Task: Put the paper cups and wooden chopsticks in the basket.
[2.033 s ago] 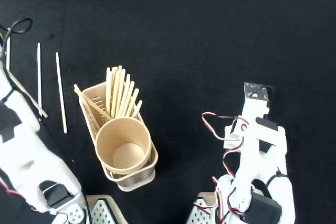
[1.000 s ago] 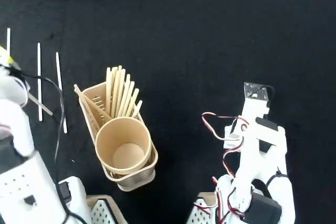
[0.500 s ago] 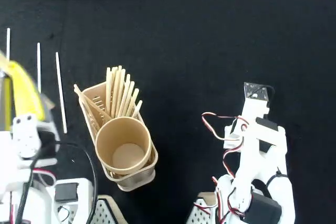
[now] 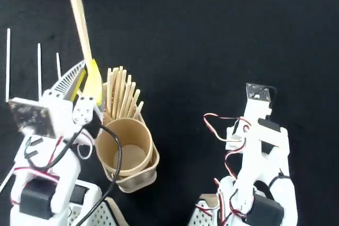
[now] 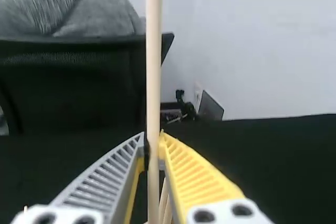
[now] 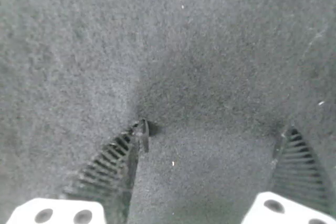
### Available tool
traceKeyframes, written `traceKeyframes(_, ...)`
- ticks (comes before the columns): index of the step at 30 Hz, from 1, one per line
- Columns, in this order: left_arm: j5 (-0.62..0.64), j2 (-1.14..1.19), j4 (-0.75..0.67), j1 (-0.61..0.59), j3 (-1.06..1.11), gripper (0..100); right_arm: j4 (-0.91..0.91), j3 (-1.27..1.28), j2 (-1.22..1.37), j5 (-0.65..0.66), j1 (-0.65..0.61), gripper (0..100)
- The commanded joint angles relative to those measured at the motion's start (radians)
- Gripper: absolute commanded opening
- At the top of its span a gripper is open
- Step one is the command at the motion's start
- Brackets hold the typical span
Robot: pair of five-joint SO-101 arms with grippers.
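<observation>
My left gripper (image 4: 88, 66) is shut on a wooden chopstick (image 4: 78, 14), just left of the basket (image 4: 139, 179). The stick rises out of the jaws toward the table's far edge. In the left wrist view the chopstick (image 5: 153, 66) stands pinched between the grey and yellow fingers (image 5: 186, 169) of the gripper (image 5: 151, 144). The basket holds a paper cup (image 4: 125, 145) and a bundle of chopsticks (image 4: 121, 92). Four chopsticks (image 4: 39, 70) lie on the cloth at the far left. My right gripper (image 6: 214, 129) is open just over bare black cloth.
The right arm (image 4: 259, 141) sits folded at the right front of the table. Black cloth (image 4: 212, 35) covers the whole table. A dark chair and a white wall show behind the table in the left wrist view.
The left arm has swung from the table's left edge toward the basket, lifting its chopstick higher and tipping it up. The right arm has not moved.
</observation>
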Motion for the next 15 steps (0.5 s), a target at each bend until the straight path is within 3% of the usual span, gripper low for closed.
traceKeyframes(1, 0.006, -0.005, -0.02, 0.018, 0.053, 3, 0.0, 0.005, -0.012, 0.006, 0.011, 38.2)
traceKeyframes(6, 0.006, -0.005, -0.012, 0.013, 0.085, 4, 0.0, 0.005, -0.012, 0.006, 0.011, 38.2)
traceKeyframes(9, 0.011, -0.005, 0.0, 0.012, 0.076, 11, 0.0, 0.005, -0.012, 0.006, 0.011, 38.2)
traceKeyframes(12, 0.095, -0.026, 0.064, 0.012, 0.038, 19, 0.0, 0.005, -0.012, 0.006, 0.011, 38.2)
traceKeyframes(15, 0.135, -0.081, 0.115, 0.012, -0.018, 20, 0.0, 0.005, -0.012, 0.006, 0.011, 38.2)
